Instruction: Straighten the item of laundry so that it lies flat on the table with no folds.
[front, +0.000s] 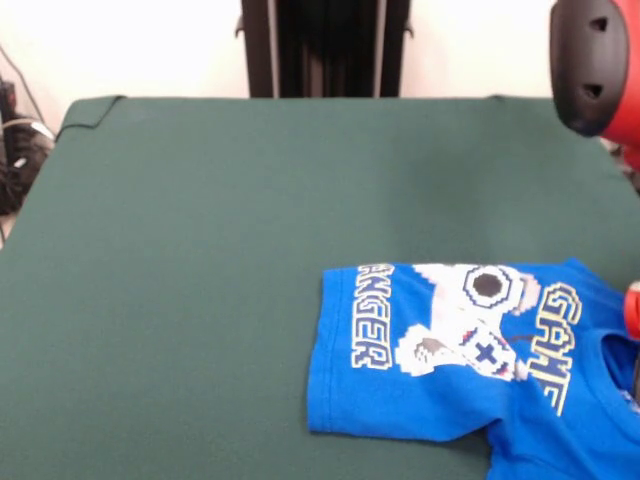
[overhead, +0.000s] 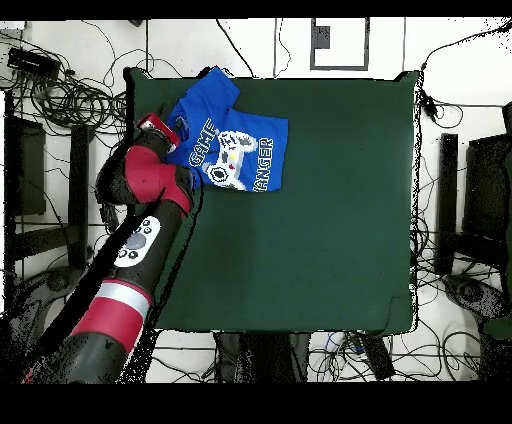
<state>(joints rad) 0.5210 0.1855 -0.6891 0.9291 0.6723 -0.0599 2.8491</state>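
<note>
A dark green desk (overhead: 330, 200) is seen among cables. The blue T-shirt (overhead: 228, 145) is mostly smooth, one side folded under. The gripper (overhead: 160, 127) is poised at the collar side, probably to tug it flat; its opening cannot be told.

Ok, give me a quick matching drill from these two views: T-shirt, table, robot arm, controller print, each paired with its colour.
Things:
1. T-shirt
2. table
3. robot arm
4. controller print

Colours:
A. dark green
B. mostly white
C. bright blue
D. red and black

Pairs: 1-C, 2-A, 3-D, 4-B
</note>
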